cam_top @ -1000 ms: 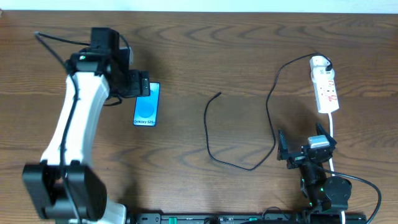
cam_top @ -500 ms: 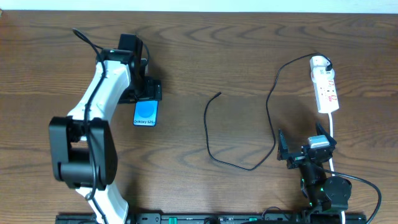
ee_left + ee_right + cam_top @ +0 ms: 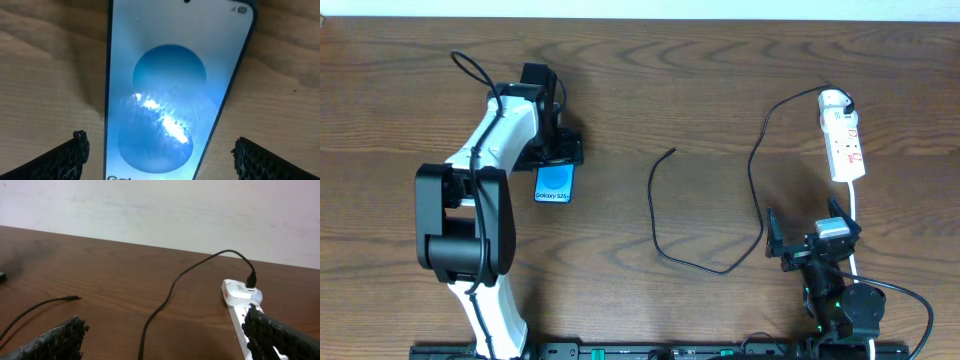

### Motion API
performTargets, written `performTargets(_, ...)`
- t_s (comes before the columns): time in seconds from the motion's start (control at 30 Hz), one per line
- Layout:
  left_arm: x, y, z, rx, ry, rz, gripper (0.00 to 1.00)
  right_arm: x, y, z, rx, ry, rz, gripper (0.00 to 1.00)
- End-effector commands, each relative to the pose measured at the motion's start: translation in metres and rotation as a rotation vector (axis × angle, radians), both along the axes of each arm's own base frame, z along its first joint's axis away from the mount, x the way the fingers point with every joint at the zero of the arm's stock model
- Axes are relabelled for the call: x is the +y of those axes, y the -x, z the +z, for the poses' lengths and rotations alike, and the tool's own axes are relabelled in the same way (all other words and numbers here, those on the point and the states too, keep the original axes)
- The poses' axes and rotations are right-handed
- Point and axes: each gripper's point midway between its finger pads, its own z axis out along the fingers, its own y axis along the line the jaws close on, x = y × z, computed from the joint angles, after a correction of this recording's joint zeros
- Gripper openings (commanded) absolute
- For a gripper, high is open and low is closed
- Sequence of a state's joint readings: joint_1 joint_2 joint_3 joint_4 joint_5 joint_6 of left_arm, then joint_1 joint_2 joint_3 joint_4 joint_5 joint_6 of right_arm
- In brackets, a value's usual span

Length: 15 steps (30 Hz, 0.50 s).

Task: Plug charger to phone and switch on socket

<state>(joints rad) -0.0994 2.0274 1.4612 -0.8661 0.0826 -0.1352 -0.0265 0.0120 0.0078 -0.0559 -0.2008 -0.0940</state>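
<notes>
From here I see the left gripper [image 3: 161,152] hanging over the phone [image 3: 556,183], its jaws spread wide and holding nothing. In the left wrist view one fingertip [image 3: 75,150] stands off each long side of the phone, with bare wood between pad and frame. The phone lies flat, screen up and lit blue, in the left half of the desk [image 3: 720,80], nearer the far edge than the near one.

The right gripper [image 3: 165,337] is held up near the desk's near right corner – jaws fully apart, empty, facing the far edge. The socket [image 3: 844,145] lies ahead of it along the right edge, toward the far right corner, with its white cord [image 3: 857,205] running back toward that arm.

The charger [image 3: 665,250] is plugged in at the socket's far end. Its cable swings out across the desk and curls round through the middle – the free plug tip [image 3: 672,151] rests on the wood near the centre, well apart from the phone. I cannot tell from these views whether the socket's switch is on.
</notes>
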Motion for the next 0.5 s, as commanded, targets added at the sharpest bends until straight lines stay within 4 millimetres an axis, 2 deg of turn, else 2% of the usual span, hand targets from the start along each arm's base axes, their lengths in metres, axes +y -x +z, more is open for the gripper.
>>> performTargets(0.0,0.0004,-0.0081,0.0028,-0.024,-0.016,0.008,0.94,0.0005,0.0002,-0.0008,0.002,-0.01,-0.001,0.99)
performTargets(0.47,-0.001,-0.0147,0.0008,-0.051,-0.02,-0.011,0.94,0.0005,0.0002,-0.0008,0.002,-0.01,-0.001,0.99)
